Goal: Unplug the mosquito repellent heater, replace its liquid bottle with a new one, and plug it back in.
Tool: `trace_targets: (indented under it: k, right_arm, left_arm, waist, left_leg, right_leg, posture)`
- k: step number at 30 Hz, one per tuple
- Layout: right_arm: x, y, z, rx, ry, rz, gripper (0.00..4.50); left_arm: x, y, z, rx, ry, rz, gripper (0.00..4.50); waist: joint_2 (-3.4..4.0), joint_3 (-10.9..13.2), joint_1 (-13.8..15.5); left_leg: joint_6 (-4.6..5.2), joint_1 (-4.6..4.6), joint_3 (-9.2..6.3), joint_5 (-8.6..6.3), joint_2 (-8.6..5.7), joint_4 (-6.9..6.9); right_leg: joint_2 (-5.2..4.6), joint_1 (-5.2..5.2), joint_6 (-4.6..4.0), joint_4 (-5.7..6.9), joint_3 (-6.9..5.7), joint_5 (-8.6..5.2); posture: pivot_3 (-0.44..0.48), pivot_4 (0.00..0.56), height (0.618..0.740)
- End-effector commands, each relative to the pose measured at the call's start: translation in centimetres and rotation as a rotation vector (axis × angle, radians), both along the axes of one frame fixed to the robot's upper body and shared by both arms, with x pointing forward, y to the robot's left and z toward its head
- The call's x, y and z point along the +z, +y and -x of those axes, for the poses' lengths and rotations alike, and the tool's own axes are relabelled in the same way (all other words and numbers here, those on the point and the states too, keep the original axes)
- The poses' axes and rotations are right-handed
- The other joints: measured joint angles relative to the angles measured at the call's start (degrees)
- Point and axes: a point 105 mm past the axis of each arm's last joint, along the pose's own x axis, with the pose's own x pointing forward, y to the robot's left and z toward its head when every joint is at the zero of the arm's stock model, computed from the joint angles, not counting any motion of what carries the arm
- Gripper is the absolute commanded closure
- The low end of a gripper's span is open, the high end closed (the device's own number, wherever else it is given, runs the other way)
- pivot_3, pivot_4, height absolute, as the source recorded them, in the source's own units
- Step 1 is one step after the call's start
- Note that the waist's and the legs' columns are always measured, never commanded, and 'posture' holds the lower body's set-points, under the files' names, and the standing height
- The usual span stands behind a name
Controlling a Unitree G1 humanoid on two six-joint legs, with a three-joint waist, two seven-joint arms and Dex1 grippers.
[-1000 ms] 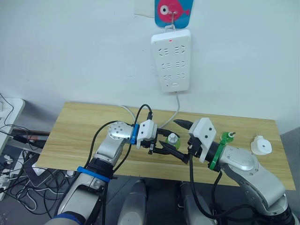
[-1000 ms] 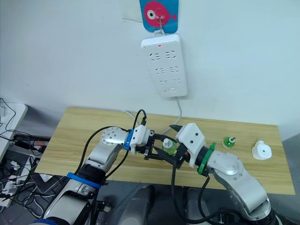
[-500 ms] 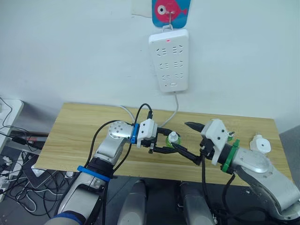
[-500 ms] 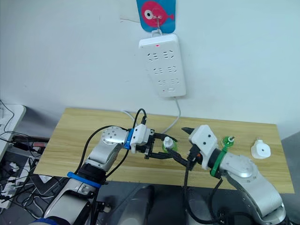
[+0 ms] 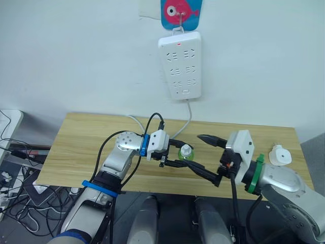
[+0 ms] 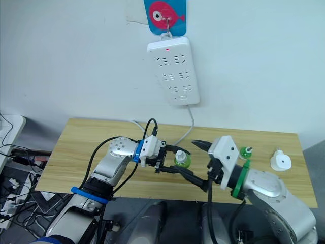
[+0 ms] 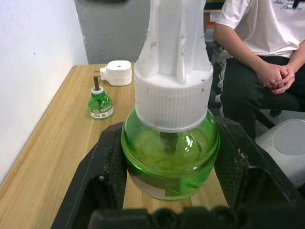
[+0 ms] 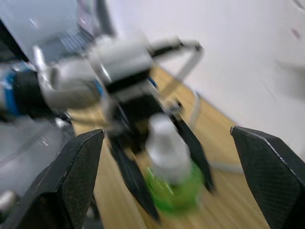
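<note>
Setting: wooden table (image 5: pixel 81 140) against a white wall; white power strip (image 5: pixel 181 65) hangs above it, no heater in its sockets.
Left gripper (image 5: pixel 179 157): closed around the body of a capped green bottle (image 5: pixel 186 153), held well above the table.
Right gripper (image 5: pixel 210 158): fingers spread wide, holding nothing, tips near the held bottle.
Mosquito repellent heater (image 5: pixel 280 155): lying on the table's right end, unplugged, well apart from both grippers.
Second bottle (image 6: pixel 246 152): 1 uncapped green bottle stands between right arm and heater.
Progress: unplugging looks done; uncapping, fitting the bottle and replugging remain.
</note>
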Motion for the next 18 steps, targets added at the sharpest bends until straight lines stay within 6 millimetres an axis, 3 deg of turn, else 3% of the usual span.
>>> trace_targets:
  k: [1, 2, 5, 15, 18]
  right_arm:
    - [0.5, 1.1, 0.1, 0.003, -0.022, -0.017, 0.06]
    - [0.4, 1.2, -0.1, -0.003, -0.025, -0.013, 0.06]
    - [-0.1, 1.1, -0.5, -0.019, -0.025, 0.013, 0.64]
    - [-0.2, 0.6, -1.0, -0.05, -0.11, 0.082, 4.11]
    - [0.7, 0.7, -0.5, -0.038, -0.136, 0.06, 4.14]
  left_arm:
    - [0.7, -0.2, 0.5, -0.026, -0.037, 0.021, 2.23]
    - [0.7, -0.2, 0.5, -0.028, -0.038, 0.02, 2.23]
    - [0.7, -0.3, 0.5, -0.03, -0.037, 0.019, 2.23]
    - [0.6, -0.6, 0.5, -0.031, -0.031, 0.024, 2.23]
    - [0.5, -0.5, 0.5, -0.027, -0.029, 0.023, 2.23]
  waist:
    - [0.0, 0.0, -0.01]
    - [-0.01, -0.01, 0.0]
    - [-0.01, -0.01, 0.12]
    - [-0.01, -0.01, 0.0]
    - [-0.01, -0.01, -0.02]
  left_leg:
    - [0.0, -0.01, 0.0, 0.0, -0.01, 0.0]
    - [0.0, -0.01, 0.01, 0.0, -0.01, 0.0]
    - [0.0, -0.01, -0.01, 0.0, -0.02, 0.0]
    - [0.0, -0.01, -0.02, 0.0, -0.02, 0.0]
    - [0.0, -0.01, -0.01, 0.0, -0.01, 0.0]
  right_leg:
    - [-0.01, -0.01, 0.0, 0.0, 0.01, 0.0]
    - [-0.01, -0.01, 0.0, 0.0, 0.01, 0.0]
    - [-0.02, 0.0, 0.0, -0.01, -0.01, 0.0]
    - [0.0, -0.01, 0.0, -0.01, -0.03, 0.0]
    - [-0.01, 0.0, 0.0, 0.0, -0.02, 0.0]
  posture:
    - [0.205, 0.271, 0.74]
    - [0.205, 0.271, 0.74]
    - [0.205, 0.279, 0.74]
    - [0.198, 0.287, 0.74]
    - [0.195, 0.287, 0.74]
